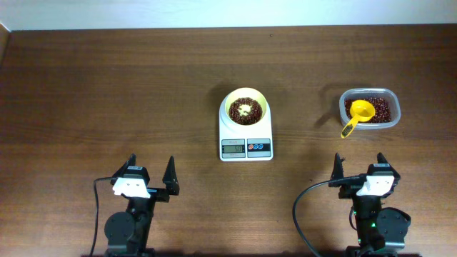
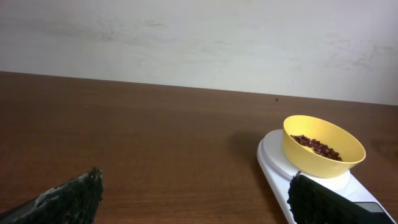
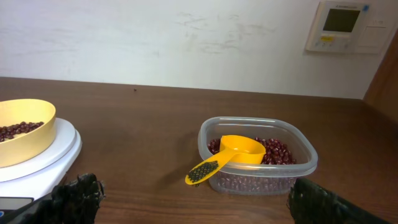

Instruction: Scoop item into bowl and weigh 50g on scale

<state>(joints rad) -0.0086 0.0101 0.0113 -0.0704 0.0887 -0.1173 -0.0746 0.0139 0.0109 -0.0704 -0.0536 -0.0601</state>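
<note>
Scale, brown wood tbl [image 1: 107,86], white wall [image 2: 186,37] behind

Pale yellow bowl [image 1: 229,107] sits upright on the 12 o'clock end of the white scale [image 1: 235,135], display at 6 o'clock. Thin layer of reddish-brown beans [image 2: 317,148] inside.

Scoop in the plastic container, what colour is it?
The scoop is bright yellow-orange; it shows best in the right wrist view.
</note>
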